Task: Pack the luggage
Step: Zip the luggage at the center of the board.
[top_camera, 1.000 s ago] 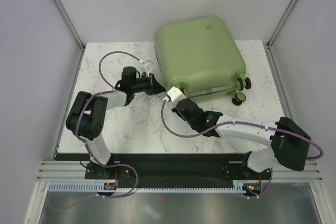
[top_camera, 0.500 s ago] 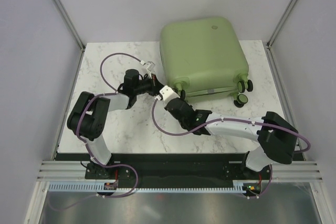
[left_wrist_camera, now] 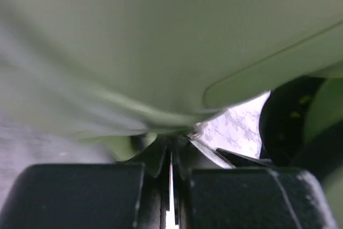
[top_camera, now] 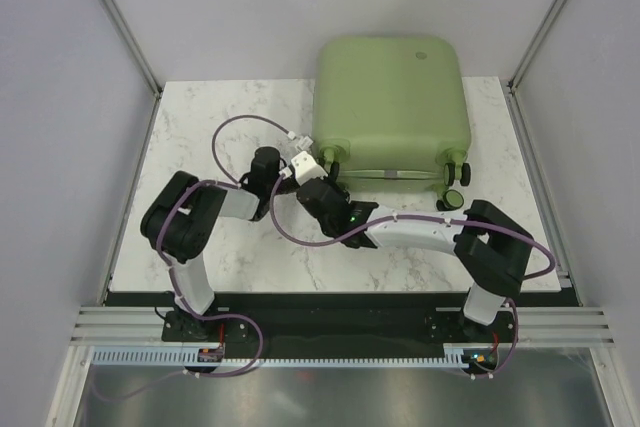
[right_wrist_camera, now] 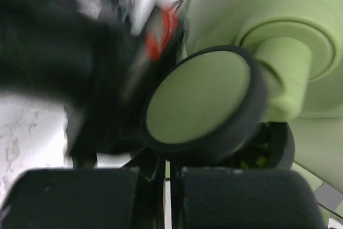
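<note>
The luggage point(top_camera: 392, 97) is a sage-green hard-shell suitcase, closed and lying flat at the back right of the table, with its wheels point(top_camera: 455, 173) toward me. My left gripper point(top_camera: 289, 171) is shut and empty at the case's near left corner. In the left wrist view the green shell point(left_wrist_camera: 161, 41) fills the picture above my left gripper point(left_wrist_camera: 171, 151). My right gripper point(top_camera: 316, 163) is shut too and crosses over beside the left one. The right wrist view has that gripper point(right_wrist_camera: 170, 169) just below a green wheel with a black tyre point(right_wrist_camera: 201, 105).
The white marble table point(top_camera: 215, 122) is walled in by grey panels with metal posts at the back corners. Purple cables point(top_camera: 232, 125) loop off both arms. The right arm point(top_camera: 420, 235) stretches low across the front of the case.
The suitcase has swung round and slid right, and now sits square to the table. Both grippers have followed its near left corner, the right arm reaching further left.
</note>
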`<state>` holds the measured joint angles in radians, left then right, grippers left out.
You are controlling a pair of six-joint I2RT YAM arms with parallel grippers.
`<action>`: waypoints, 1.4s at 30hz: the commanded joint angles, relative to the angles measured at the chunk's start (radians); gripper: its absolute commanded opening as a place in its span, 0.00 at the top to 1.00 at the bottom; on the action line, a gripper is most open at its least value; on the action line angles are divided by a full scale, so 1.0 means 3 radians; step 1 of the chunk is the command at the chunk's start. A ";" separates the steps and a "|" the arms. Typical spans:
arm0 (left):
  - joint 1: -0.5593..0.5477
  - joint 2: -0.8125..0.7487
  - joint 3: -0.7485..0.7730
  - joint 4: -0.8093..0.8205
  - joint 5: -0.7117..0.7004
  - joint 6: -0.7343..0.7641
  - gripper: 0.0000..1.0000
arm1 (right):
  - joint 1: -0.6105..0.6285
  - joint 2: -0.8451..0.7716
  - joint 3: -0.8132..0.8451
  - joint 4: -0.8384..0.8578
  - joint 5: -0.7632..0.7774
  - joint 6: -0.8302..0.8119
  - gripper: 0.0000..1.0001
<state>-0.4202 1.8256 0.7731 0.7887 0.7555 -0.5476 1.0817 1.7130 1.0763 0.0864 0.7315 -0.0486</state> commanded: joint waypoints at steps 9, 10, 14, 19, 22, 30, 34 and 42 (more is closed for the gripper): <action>-0.0343 -0.0016 -0.0025 0.0848 0.0463 -0.0389 0.98 | 0.0311 0.0252 0.0626 0.0975 -0.1400 0.0193 1.00; -0.0328 -0.0041 -0.0056 0.0823 0.0412 -0.0394 0.98 | 0.0306 0.0237 0.0615 0.0945 -0.1380 0.0193 1.00; -0.0104 -0.0301 -0.0163 0.0593 0.0213 -0.0547 0.98 | 0.0260 0.0053 0.0518 0.0756 -0.1201 0.0213 1.00; 0.0107 -0.0578 -0.0220 0.0189 0.0084 -0.0562 0.79 | 0.0132 -0.0228 0.0289 0.0582 -0.1089 0.0387 1.00; 0.0122 -0.0665 -0.0235 -0.0103 0.0074 -0.0445 0.75 | 0.0015 -0.0386 0.0146 0.0479 -0.1083 0.0469 1.00; 0.0117 -0.0859 -0.0317 -0.0695 -0.0401 -0.0077 0.58 | -0.0169 -0.0546 0.0027 0.0428 -0.1195 0.0489 1.00; 0.0056 -0.0855 -0.0363 -0.0706 -0.0493 -0.0092 0.47 | -0.0185 -0.0566 0.0007 0.0418 -0.1272 0.0469 1.00; -0.0113 -0.0609 -0.0394 -0.0742 -0.0718 -0.0194 0.42 | -0.0200 -0.0627 -0.0049 0.0356 -0.1308 0.0505 1.00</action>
<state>-0.4385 1.6306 0.6586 0.5220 0.5705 -0.6125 1.0237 1.6104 1.0340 0.0647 0.4549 0.0235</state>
